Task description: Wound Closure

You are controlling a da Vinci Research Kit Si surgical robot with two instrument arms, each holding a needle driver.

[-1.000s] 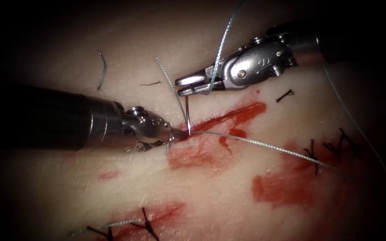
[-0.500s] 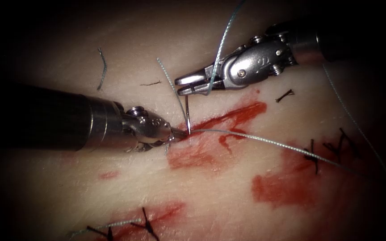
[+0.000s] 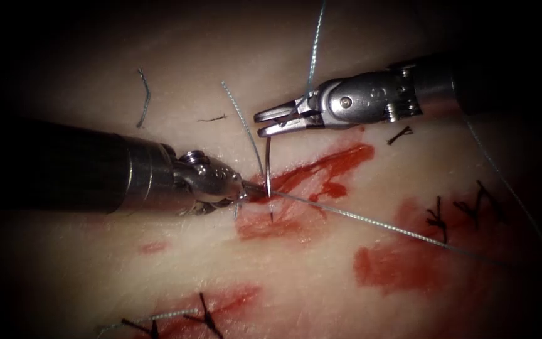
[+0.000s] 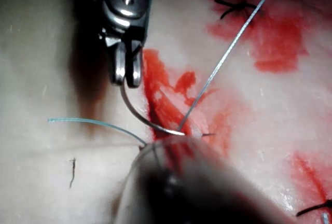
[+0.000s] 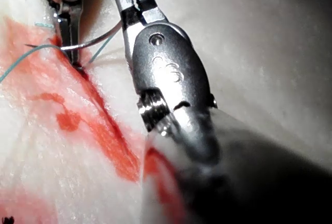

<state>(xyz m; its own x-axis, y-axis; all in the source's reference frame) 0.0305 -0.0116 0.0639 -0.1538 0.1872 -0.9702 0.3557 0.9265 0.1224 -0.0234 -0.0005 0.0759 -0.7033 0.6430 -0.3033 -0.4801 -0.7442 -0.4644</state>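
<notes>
My right tool [image 3: 270, 123] comes in from the upper right, jaws shut on the blunt end of the curved needle [image 3: 268, 164]. The needle hangs down across the cut [image 3: 321, 166]; its tip [image 4: 209, 134] lies past the cut's near lip, and I cannot tell how deep the mid-curve sits in the tissue. My left tool [image 3: 243, 187] has its jaws shut at the cut's left end, pinching the tissue edge beside the needle [image 5: 85, 44]. Thread [image 3: 371, 221] runs from there to the lower right. A short thread tail [image 3: 239, 119] rises on the left.
Red fluid [image 3: 403, 260] stains the tissue right of the cut. Dark finished stitches sit at the right [image 3: 465, 210] and at the bottom [image 3: 205, 314]. A loose cut thread end [image 3: 143, 97] lies at the upper left. Another thread strand [image 3: 313, 44] runs up from the right tool.
My right tool has rolled and shifted slightly right, swinging the needle downward so its tip has moved past the left tool's jaws and across the cut. The long thread lies straighter.
</notes>
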